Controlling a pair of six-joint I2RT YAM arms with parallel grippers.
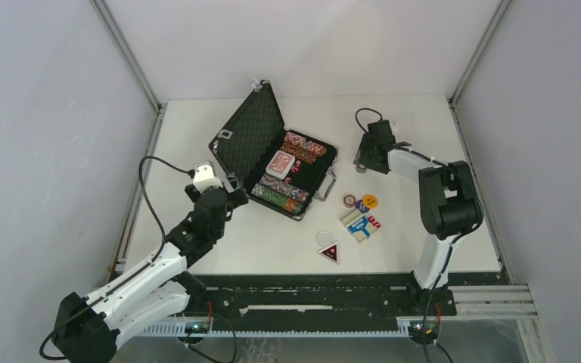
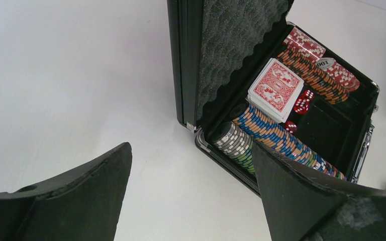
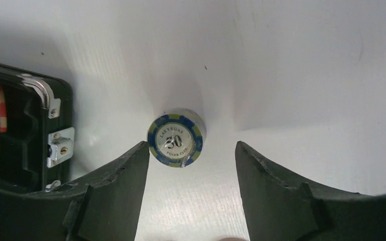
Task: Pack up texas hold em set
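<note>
The black briefcase (image 1: 251,136) lies open mid-table, foam-lined lid raised. Inside are rows of chips (image 1: 281,195), a red card deck (image 1: 279,163) and red dice. In the left wrist view the case (image 2: 186,60), red deck (image 2: 275,89) and chip rows (image 2: 281,138) show. My left gripper (image 1: 234,198) (image 2: 190,148) is open and empty, by the case's near left corner. My right gripper (image 1: 365,157) (image 3: 191,145) is open, right of the case. A blue-green "50" chip stack (image 3: 176,137) stands just beyond its fingertips, nearer the left finger (image 3: 125,175), untouched.
On the table right of the case lie three loose chips (image 1: 358,201), a blue card deck (image 1: 359,224) and a triangular token (image 1: 329,252) beside a clear ring. The case's silver handle (image 1: 327,185) and latches (image 3: 60,145) face the right arm. Walls enclose the table.
</note>
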